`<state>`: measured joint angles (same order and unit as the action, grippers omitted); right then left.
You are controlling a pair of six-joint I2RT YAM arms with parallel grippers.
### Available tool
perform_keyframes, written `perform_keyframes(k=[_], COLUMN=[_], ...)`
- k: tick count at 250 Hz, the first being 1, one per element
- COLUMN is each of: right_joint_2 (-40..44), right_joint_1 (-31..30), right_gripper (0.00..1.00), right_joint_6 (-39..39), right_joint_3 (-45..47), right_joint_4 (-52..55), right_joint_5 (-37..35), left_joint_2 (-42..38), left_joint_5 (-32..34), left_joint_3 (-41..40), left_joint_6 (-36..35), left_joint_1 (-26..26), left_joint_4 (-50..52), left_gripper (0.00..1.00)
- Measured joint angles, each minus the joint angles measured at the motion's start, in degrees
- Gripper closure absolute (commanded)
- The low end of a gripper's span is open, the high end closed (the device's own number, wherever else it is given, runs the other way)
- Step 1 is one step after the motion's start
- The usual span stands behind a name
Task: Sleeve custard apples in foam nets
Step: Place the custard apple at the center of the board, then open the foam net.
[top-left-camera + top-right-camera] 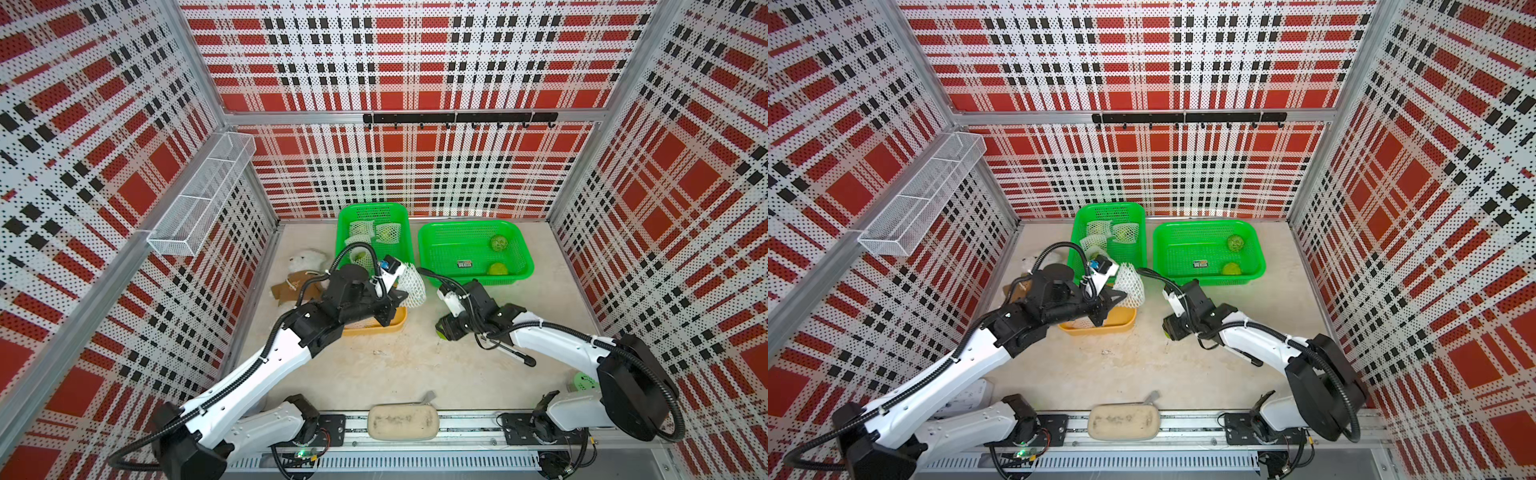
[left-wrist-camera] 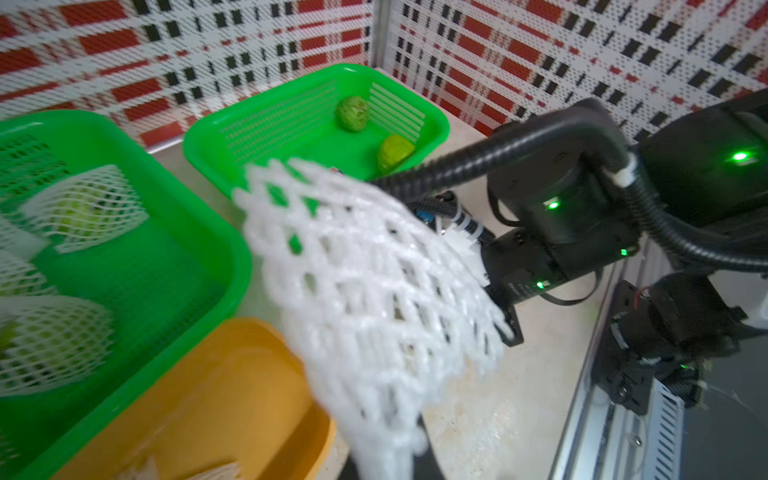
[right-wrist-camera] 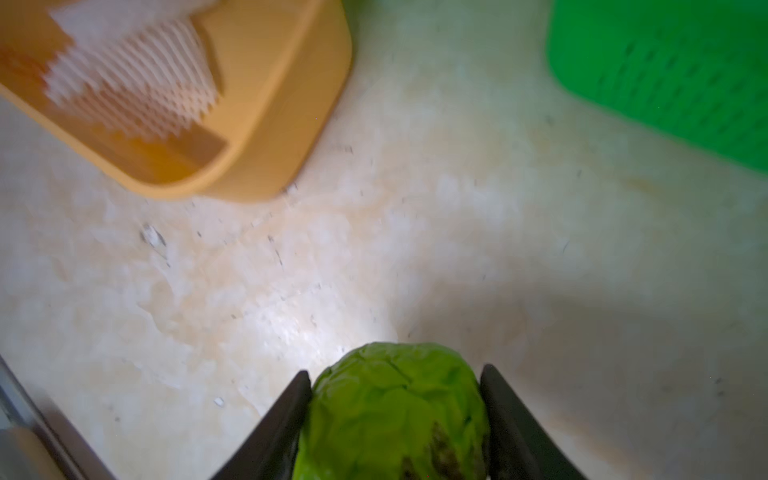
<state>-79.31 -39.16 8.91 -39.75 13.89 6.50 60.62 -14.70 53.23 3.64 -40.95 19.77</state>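
Note:
My left gripper (image 1: pixel 398 297) is shut on one end of a white foam net (image 1: pixel 410 286), which fans out over the yellow tray (image 1: pixel 397 326); the pinched end shows in the left wrist view at the gripper (image 2: pixel 388 463). To its right, low over the table, my right gripper (image 3: pixel 397 371) is shut on a green custard apple (image 3: pixel 395 411), whose edge peeks out in a top view (image 1: pixel 438 331). Two bare custard apples (image 1: pixel 497 242) (image 1: pixel 497 269) lie in the right green basket (image 1: pixel 469 225). Sleeved fruits (image 1: pixel 387 233) rest in the left green basket (image 1: pixel 374 206).
More foam nets (image 3: pixel 129 79) lie in the yellow tray (image 3: pixel 291 104). A white plush bear (image 1: pixel 305 262) sits at the left wall, a beige pouch (image 1: pixel 403 422) at the front rail, a pale green round container (image 1: pixel 584 380) behind my right arm.

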Motion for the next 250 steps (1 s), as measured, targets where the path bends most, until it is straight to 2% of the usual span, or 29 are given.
perform_keyframes(k=[26,62,77,105,126,158,199,209,224,234,250], right_joint_2=[1.4,2.9,4.8,11.2,16.6,21.6,21.6,21.0,19.7,18.9,18.0], right_joint_1=[-0.1,-0.1,-0.1,-0.1,-0.2,-1.8,-7.5,-9.0,-10.7,-11.7,-12.3], right_gripper=[0.48,0.22,0.15,0.08,0.06,0.07,0.11,0.17,0.35,0.43,0.46], right_joint_6=[1.1,1.8,1.8,1.5,0.8,-0.3,-1.1,-1.3,-1.9,-1.6,-0.8], right_joint_3=[6.2,7.1,7.1,6.5,5.4,2.1,-2.6,-3.7,-4.8,-5.3,-5.4], right_joint_4=[-6.6,-11.3,-11.4,-9.4,-7.6,-5.6,-5.9,-6.1,-6.7,-7.1,-7.8], right_joint_5=[0.7,1.3,1.4,2.0,2.5,2.4,1.7,0.7,-1.2,-2.7,-5.3], left_joint_2=[-0.3,-2.0,-3.1,-4.9,-5.4,-5.8,-6.0,-6.2,-6.9,-7.5,-8.6], left_joint_5=[-1.4,-1.6,-1.1,1.0,3.0,5.4,8.0,8.5,9.2,9.7,10.5], left_joint_3=[-5.3,-11.7,-14.0,-16.2,-16.3,-16.3,-16.3,-16.3,-16.7,-17.2,-18.1], left_joint_6=[1.7,4.0,5.2,8.1,10.2,13.6,16.3,16.9,17.6,18.0,18.5], left_joint_1=[-1.2,-1.4,-1.5,-1.6,-1.8,-2.5,-4.9,-5.5,-6.2,-6.6,-7.0], left_joint_4=[-5.7,-12.4,-15.1,-19.0,-21.4,-23.5,-24.9,-25.2,-26.0,-26.6,-27.1], left_gripper=[1.0,1.0,1.0,1.0,1.0,1.0,1.0,1.0,1.0,1.0,1.0])
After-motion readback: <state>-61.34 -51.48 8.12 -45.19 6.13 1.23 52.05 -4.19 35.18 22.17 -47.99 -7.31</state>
